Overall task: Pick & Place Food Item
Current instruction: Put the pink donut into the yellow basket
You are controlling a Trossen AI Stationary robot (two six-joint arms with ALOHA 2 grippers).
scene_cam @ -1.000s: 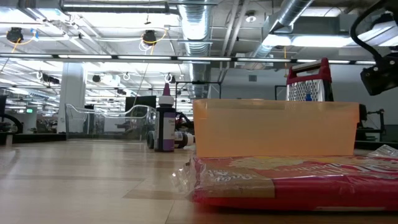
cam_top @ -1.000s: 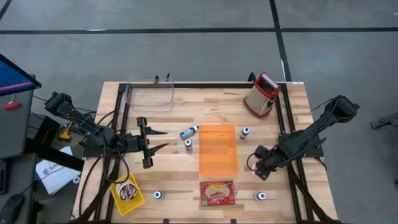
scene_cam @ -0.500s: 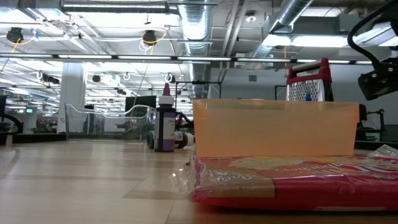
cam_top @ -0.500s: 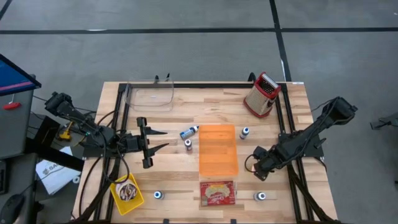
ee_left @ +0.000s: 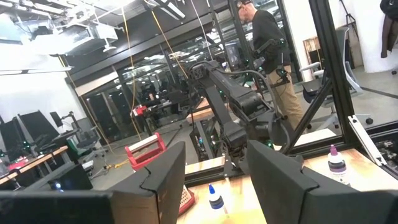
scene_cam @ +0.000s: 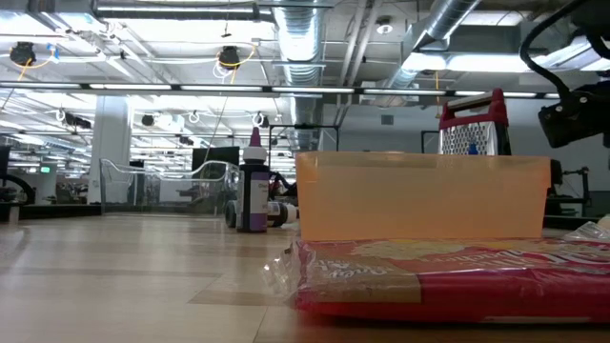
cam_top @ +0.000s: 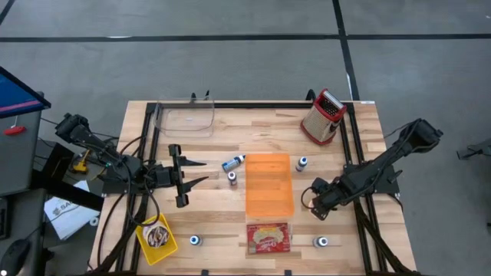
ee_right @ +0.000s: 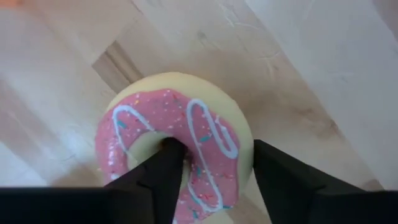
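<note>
My right gripper (cam_top: 314,201) is closing on a doughnut with pink icing and white stripes (ee_right: 180,137), lying on the table just right of the orange container (cam_top: 269,185). In the low view the right gripper (scene_cam: 575,114) hangs high at the right edge. My left gripper (cam_top: 201,172) is open and empty, waiting at the table's left, fingers pointing right. A red packet of crackers (cam_top: 268,238) lies flat on the table near the front edge. My right gripper has one finger (ee_right: 166,163) in the doughnut's hole and the other finger (ee_right: 273,174) outside its rim, with one side of the ring (ee_right: 217,158) between them. The fingers come from above. The doughnut still rests on the table, iced side toward the wrist.
A red grater (cam_top: 324,116) stands at the far right, a clear container (cam_top: 186,117) at the far left, a yellow bin (cam_top: 156,238) at the near left. Several small bottles (cam_top: 232,162) are scattered around the orange container. Black frame rails run along the table's sides.
My right gripper has barely moved, but has closed further around the doughnut, which still rests on the table.
</note>
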